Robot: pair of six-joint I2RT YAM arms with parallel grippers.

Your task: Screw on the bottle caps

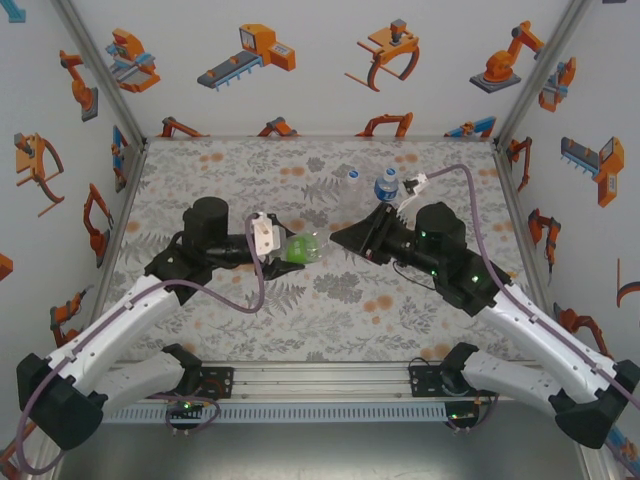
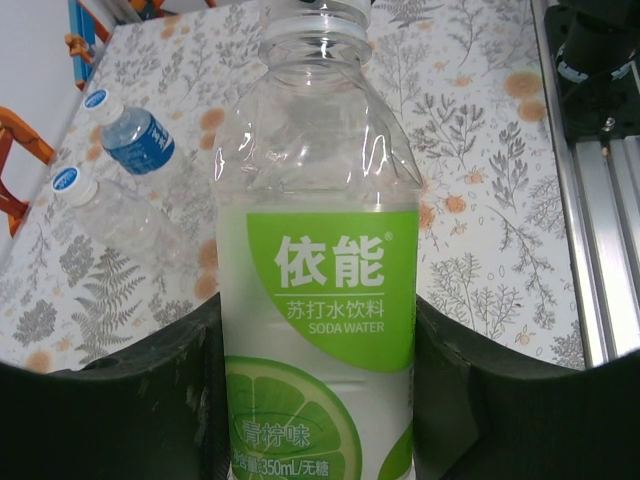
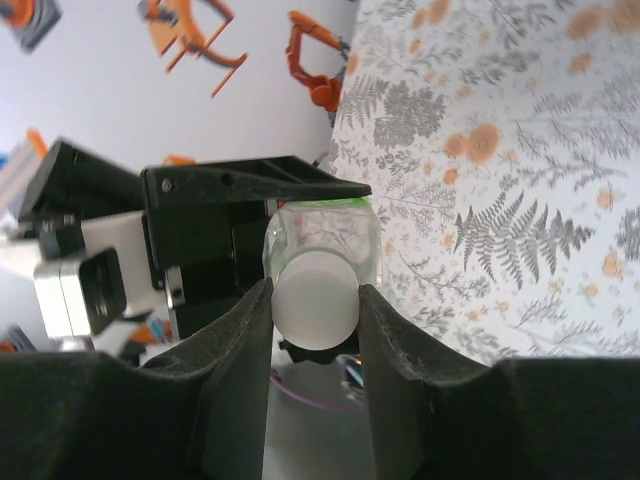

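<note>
from above, the left hand grips the green-labelled bottle across its body and holds it lying level over the bench, neck aimed at the right hand, which meets it near the middle. the blue-labelled bottle and the unlabelled bottle stand close together toward the far edge, apart from both arms. in the left wrist view the green-labelled bottle sits squarely between the two dark fingers, clamped over its label, the neck running out at the top; the other two bottles show at the left, each capped. in the right wrist view the right hand is narrowed onto a whitish cap, one finger on each side, and the cap sits at the bottle's neck with the clear shoulder just behind it; whether the threads have caught i cannot tell. the step in hand looks like twisting this cap down. to do it well, the cap's axis should line up with the neck and press in only lightly, so it does not cross-thread; the turn should come from the right wrist while the left grips firmly enough to stop the bottle spinning, yet not so hard that the thin plastic buckles.
</note>
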